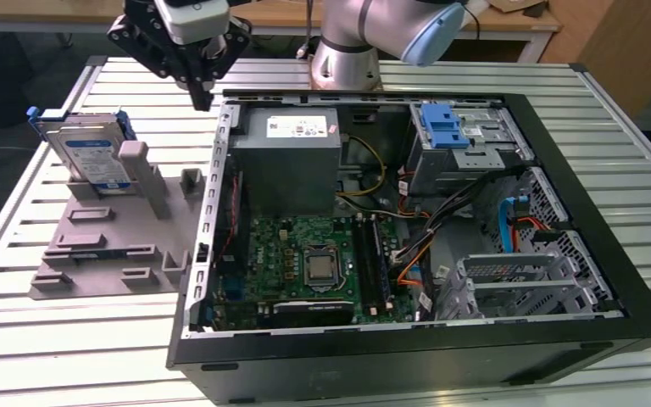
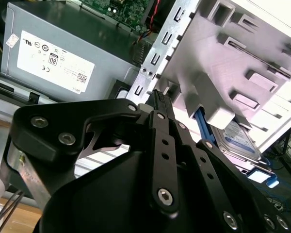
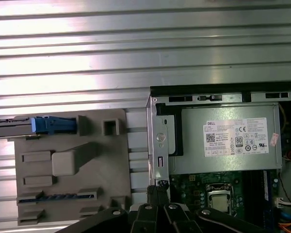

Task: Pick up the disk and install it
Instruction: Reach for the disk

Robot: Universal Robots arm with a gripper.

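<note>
The disk (image 1: 88, 154), a silver drive with a white-and-blue label in a blue caddy, stands upright on edge in the grey slotted fixture (image 1: 105, 250) at the exterior view's left. In the first wrist view the disk (image 3: 52, 125) appears edge-on; in the second wrist view the disk (image 2: 238, 139) pokes out behind the fixture (image 2: 233, 63). My gripper (image 1: 201, 100) hangs above the gap between the fixture and the case wall, to the disk's right and apart from it. Its black fingers meet at the tip in both wrist views (image 2: 160, 97) (image 3: 157, 187), shut on nothing.
An open black computer case (image 1: 597, 280) fills the exterior view's right, with a grey power supply (image 1: 292, 157), a green motherboard (image 1: 308, 263) and a metal drive cage holding a blue caddy (image 1: 447, 129). Everything rests on a slatted aluminium table (image 1: 65, 339). The arm's base (image 1: 346, 59) stands behind the case.
</note>
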